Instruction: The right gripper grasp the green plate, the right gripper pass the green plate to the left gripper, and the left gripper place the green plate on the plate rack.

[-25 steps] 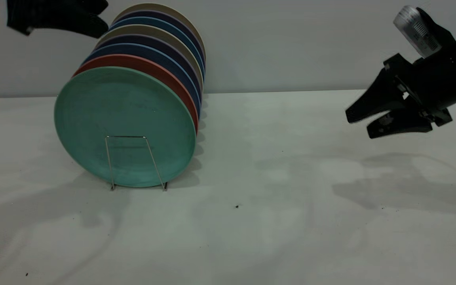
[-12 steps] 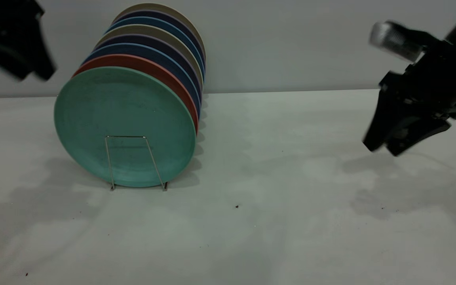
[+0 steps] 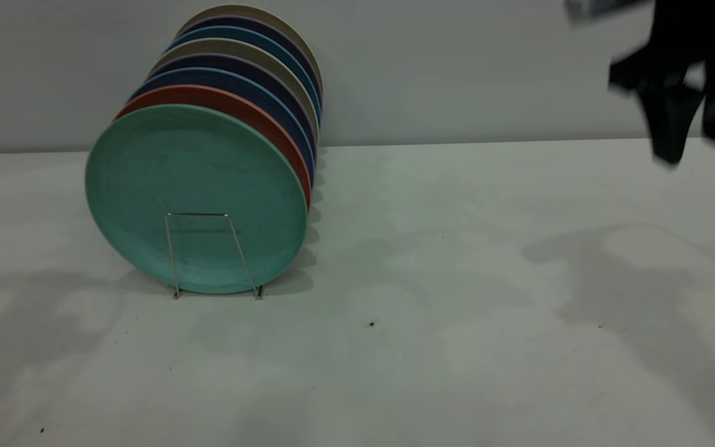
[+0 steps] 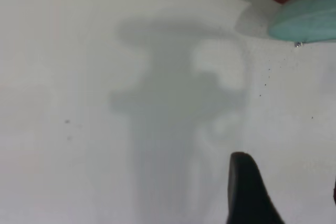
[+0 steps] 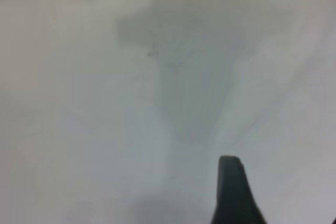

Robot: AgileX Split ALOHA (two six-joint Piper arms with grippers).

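Exterior view: green plate (image 3: pixel 193 195) stands upright at the front of the rack (image 3: pixel 211 254), pink plate (image 3: pixel 239 108) just behind it, then blue and beige ones. Right gripper (image 3: pixel 689 133) hangs high and well apart, jaws parted, empty. Left gripper (image 4: pixel 252 192): part open, empty. The arms should retreat clear, I'd say.

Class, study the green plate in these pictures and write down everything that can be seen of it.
The green plate is round, shallow and teal-green, with a low raised rim and faint dark scuffs; its surface looks matte. It stands on edge, leaning back, at the front of a row of plates in the plate rack, whose thin silver wire loop crosses its lower face. A salmon-pink plate sits directly behind it. No gripper touches it.
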